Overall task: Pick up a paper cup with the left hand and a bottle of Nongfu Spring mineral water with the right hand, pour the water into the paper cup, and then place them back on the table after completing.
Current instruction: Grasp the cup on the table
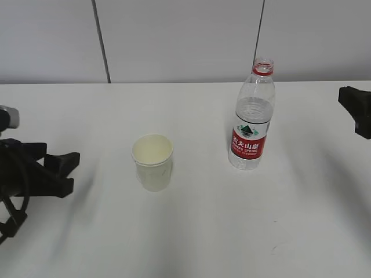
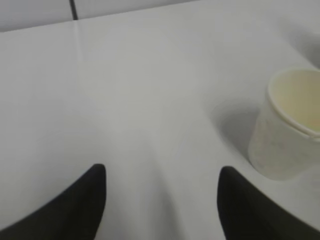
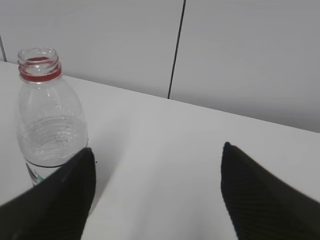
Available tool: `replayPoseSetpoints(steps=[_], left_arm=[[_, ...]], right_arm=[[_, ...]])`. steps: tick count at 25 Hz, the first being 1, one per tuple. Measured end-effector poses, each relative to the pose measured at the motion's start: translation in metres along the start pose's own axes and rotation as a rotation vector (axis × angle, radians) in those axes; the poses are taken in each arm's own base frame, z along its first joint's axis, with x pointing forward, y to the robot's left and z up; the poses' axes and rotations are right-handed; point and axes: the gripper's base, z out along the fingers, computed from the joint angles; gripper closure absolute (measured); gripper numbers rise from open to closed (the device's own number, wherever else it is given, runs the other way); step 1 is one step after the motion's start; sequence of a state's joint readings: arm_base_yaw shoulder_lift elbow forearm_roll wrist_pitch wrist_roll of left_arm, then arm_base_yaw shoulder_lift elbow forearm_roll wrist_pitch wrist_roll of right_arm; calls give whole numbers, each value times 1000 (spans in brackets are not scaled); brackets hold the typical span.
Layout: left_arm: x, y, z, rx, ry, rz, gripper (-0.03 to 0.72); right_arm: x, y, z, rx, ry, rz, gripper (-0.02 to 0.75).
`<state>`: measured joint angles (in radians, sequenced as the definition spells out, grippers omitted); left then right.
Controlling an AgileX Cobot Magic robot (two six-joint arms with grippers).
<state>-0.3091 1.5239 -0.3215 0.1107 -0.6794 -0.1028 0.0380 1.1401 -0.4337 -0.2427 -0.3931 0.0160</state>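
While both arms are apart from the things, the paper cup stands upright on the white counter, left of centre, its mouth open and its inside pale and seemingly empty. To its right and a little farther back stands the bottle, upright, uncapped, with a red neck ring and a red label; the water fills it to roughly the shoulder. Cup and bottle are well apart. The left claw moves above the counter at the left edge, its two black fingers spread with nothing between them, the cup off to its right. The right claw is also open and empty, the bottle just beside its left finger. Behind the counter runs a grey panelled wall.
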Motion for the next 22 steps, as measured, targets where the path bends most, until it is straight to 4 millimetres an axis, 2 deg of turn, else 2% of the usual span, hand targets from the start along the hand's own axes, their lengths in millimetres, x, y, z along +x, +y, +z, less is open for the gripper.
replayPoseSetpoints(steps=[9,12,17,22], left_arm=[[27,-19,29,154,-61,51,251],[32,-22,34,184,-76,56,251],[56,-25,43,235,-19,56,251],[61,-27,49,258,-4,64,238]], right_arm=[[0,0,0,-3,-4,-4,160],[0,0,0,-3,-4,-4,160],[0,0,0,-3,-4,-2,160],[0,0,0,-3,-4,-2,160]])
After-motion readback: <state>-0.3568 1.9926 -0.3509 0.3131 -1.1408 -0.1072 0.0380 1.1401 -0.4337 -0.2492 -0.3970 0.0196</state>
